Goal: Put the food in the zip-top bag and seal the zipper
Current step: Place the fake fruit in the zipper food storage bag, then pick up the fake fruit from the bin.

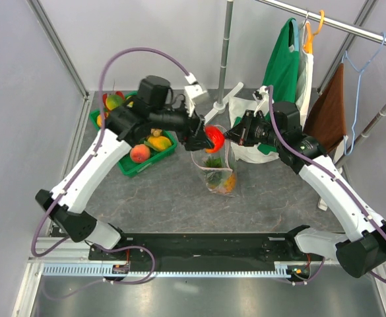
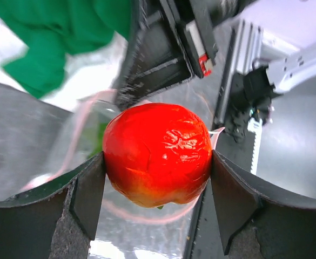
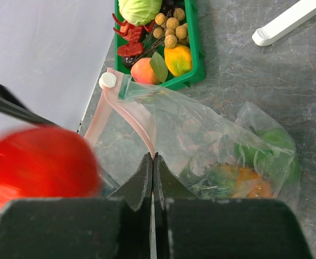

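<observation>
A glossy red toy fruit [image 1: 213, 137] [image 2: 158, 154] is pinched between the fingers of my left gripper [image 1: 202, 139] [image 2: 158, 164], which hangs just above the mouth of the zip-top bag [image 1: 219, 173] [image 3: 212, 135]. My right gripper [image 1: 231, 135] [image 3: 153, 157] is shut on the bag's pink zipper [image 3: 130, 116] and holds that edge up. The mouth gapes open, with a white slider [image 3: 108, 80] at its end. Green and orange food [image 3: 239, 181] lies in the bottom of the bag. In the right wrist view the red fruit [image 3: 39, 162] is blurred at the left.
A green tray [image 1: 130, 165] [image 3: 196, 54] left of the bag holds a peach [image 1: 139, 153], a yellow piece and other toy foods. A white bag with green cloth [image 1: 282, 72] stands at the back right under a clothes rail with hangers. A metal pole [image 1: 226, 53] rises behind the bag.
</observation>
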`<state>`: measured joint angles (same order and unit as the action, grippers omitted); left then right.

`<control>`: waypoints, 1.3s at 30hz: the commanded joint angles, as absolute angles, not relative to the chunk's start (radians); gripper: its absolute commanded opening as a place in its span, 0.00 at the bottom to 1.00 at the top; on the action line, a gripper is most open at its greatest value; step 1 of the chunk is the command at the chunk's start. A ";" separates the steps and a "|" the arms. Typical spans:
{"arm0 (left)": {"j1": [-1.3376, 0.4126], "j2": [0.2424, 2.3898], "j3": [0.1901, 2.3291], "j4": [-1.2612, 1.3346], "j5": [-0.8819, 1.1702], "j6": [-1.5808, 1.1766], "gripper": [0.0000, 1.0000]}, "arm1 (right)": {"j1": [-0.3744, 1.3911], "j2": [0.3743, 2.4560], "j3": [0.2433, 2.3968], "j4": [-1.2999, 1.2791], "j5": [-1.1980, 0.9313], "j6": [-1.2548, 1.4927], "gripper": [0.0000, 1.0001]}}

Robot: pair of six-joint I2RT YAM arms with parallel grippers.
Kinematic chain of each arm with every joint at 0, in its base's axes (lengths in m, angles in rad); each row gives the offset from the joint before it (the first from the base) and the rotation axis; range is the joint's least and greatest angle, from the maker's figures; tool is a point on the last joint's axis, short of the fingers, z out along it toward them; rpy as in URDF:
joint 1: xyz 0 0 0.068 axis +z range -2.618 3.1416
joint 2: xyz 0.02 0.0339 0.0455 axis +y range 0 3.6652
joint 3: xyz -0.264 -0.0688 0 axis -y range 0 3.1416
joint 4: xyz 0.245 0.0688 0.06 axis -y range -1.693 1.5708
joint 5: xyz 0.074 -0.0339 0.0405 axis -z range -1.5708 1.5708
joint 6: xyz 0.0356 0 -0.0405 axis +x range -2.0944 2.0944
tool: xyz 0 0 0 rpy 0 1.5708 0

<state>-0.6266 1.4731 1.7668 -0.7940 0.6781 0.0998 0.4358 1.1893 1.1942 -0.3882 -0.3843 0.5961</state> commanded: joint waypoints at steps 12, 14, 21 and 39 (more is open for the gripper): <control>-0.675 1.551 1.778 -0.765 0.239 0.071 1.00 | 0.436 1.166 1.229 -0.359 -0.387 0.637 0.00; -0.672 1.526 1.772 -0.758 0.276 0.075 1.00 | 0.436 1.163 1.229 -0.361 -0.385 0.637 0.00; -0.424 1.345 1.602 -0.725 0.478 0.011 1.00 | 0.434 1.158 1.226 -0.364 -0.377 0.629 0.00; 0.068 1.282 1.149 -0.741 0.290 -0.148 0.97 | 0.433 1.161 1.216 -0.360 -0.371 0.635 0.00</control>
<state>0.0593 1.2716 1.1969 -0.8154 0.3923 0.0299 0.4347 1.1763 1.1942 -0.3889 -0.3801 0.6254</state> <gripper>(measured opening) 0.956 0.007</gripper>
